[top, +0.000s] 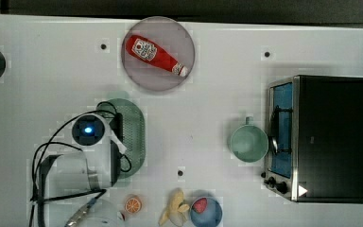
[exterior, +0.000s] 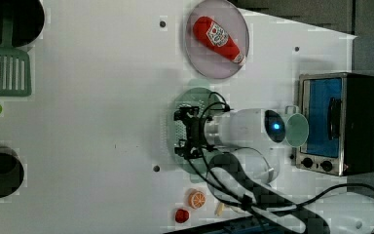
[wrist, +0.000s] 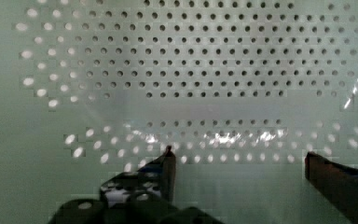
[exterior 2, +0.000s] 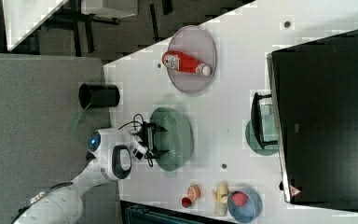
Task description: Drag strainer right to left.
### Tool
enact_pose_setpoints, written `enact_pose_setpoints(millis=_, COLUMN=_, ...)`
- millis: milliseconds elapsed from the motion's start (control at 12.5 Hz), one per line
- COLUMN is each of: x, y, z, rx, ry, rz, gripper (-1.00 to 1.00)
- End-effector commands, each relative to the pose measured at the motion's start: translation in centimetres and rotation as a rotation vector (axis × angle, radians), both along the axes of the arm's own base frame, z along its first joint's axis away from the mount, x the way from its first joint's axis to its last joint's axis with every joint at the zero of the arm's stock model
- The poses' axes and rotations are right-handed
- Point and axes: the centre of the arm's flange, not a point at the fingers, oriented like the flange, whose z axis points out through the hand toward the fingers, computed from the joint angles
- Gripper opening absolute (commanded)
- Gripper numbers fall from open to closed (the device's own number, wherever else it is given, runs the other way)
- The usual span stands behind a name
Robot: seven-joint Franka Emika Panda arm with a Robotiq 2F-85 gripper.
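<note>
We see the strainer (top: 133,137) lying on the white worktop (top: 208,94), open side up, at about 9 o'clock from the worktop's middle in the top view, with its long axis running from 12 to 6 o'clock there. The arm (top: 82,161) covers the strainer's 9 o'clock edge in that view, so we cannot trace the whole rim. The jaws (wrist: 237,163) stand released inside the strainer: in the wrist view two dark fingertips (wrist: 168,161) sit well apart over the dotted floor, grasping nothing, and whether they touch the plastic we cannot tell. In the left view the black gripper body and cables hide much of the strainer (exterior: 175,127). A mug (top: 248,143) stands at 3 o'clock from the strainer, just beside the toaster oven (top: 326,137). A plate (top: 179,38) bearing a ketchup bottle (top: 155,54) lies at 1 o'clock.
</note>
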Motion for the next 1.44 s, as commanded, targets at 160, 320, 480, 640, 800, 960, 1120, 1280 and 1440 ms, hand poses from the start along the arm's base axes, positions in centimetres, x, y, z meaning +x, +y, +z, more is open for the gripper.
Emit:
enact_pose_setpoints(millis=160, x=1.3, y=4.4, z=1.1, rx=0.013, ry=-0.006, rz=-0.085, gripper=1.00)
enact_pose_setpoints(millis=320, x=1.3, y=6.3, z=0.6, rx=0.020, ry=-0.008, rz=-0.059, gripper=1.00)
enact_pose_setpoints(millis=480, x=1.3, y=8.1, z=0.3, rx=0.028, ry=-0.012, rz=-0.042, gripper=1.00)
enact_pose_setpoints(millis=640, x=1.4, y=10.1, z=0.5, rx=0.041, ry=-0.016, rz=-0.062, gripper=1.00)
enact_pose_setpoints(millis=800, x=1.0, y=12.2, z=0.7, rx=0.044, ry=0.003, rz=-0.070, gripper=1.00)
enact_pose_setpoints(millis=960, x=0.8, y=13.9, z=1.0, rx=0.052, ry=0.000, rz=-0.062, gripper=1.00)
enact_pose_setpoints(millis=1120, x=0.5, y=15.3, z=0.9, rx=0.059, ry=-0.005, rz=-0.049, gripper=1.00)
enact_pose_setpoints(millis=1280, x=0.5, y=16.6, z=0.9, rx=0.071, ry=-0.017, rz=-0.050, gripper=1.00)
enact_pose_setpoints(millis=1440, x=0.6, y=17.5, z=1.0, rx=0.077, ry=-0.018, rz=-0.040, gripper=1.00)
